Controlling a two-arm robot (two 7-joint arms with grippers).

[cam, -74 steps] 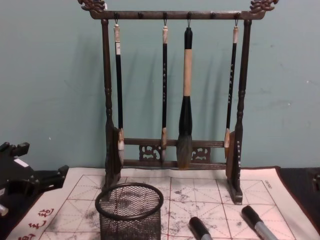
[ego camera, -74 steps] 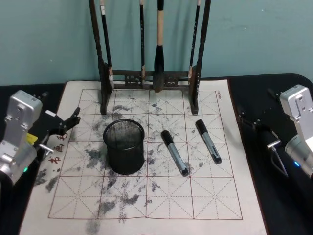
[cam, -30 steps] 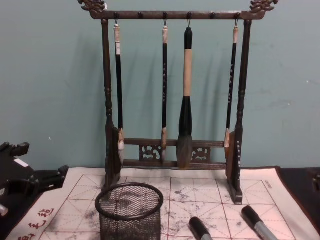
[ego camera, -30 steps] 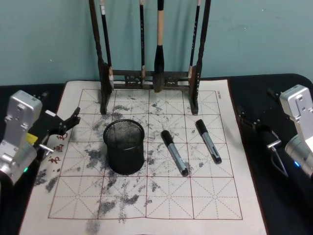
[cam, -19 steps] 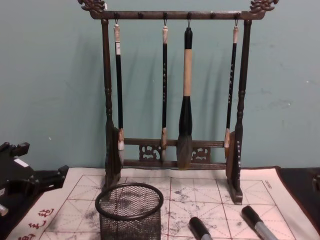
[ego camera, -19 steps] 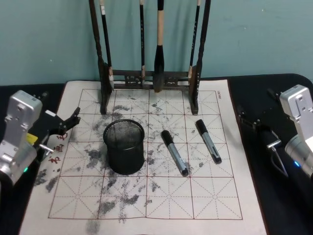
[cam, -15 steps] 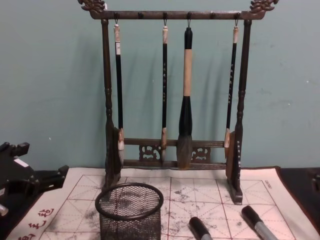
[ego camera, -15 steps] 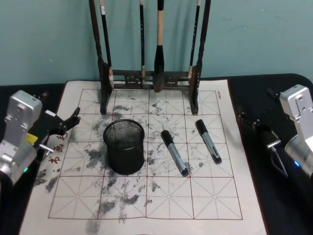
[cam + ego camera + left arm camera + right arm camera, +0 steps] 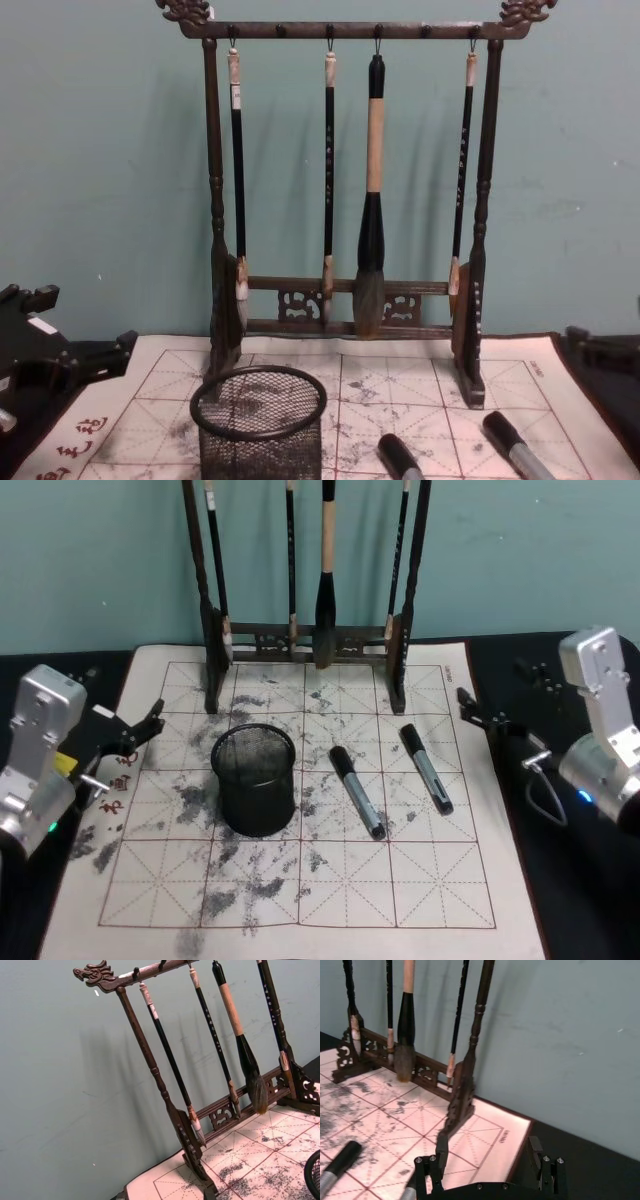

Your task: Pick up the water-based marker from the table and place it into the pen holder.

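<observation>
Two grey water-based markers with black caps lie on the white gridded mat (image 9: pixel 300 880): one marker (image 9: pixel 357 792) just right of the pen holder, the other marker (image 9: pixel 427 769) farther right. Their caps (image 9: pixel 400 458) show low in the chest view. The pen holder (image 9: pixel 255 780), a black mesh cup, stands upright and empty at the mat's middle left, also seen as the pen holder (image 9: pixel 260 420). My right gripper (image 9: pixel 493 682) hovers open over the mat's right edge, apart from the markers; its fingers (image 9: pixel 440 1157) stand spread. My left gripper (image 9: pixel 120 697) rests open at the mat's left edge.
A tall dark wooden brush rack (image 9: pixel 305 640) with several hanging brushes stands across the back of the mat. The dark table (image 9: pixel 560 900) lies bare to the right of the mat. A teal wall closes the back.
My right gripper has moved forward and left to the mat's right edge and now shows at the chest view's right edge. The left arm, markers and pen holder have not moved.
</observation>
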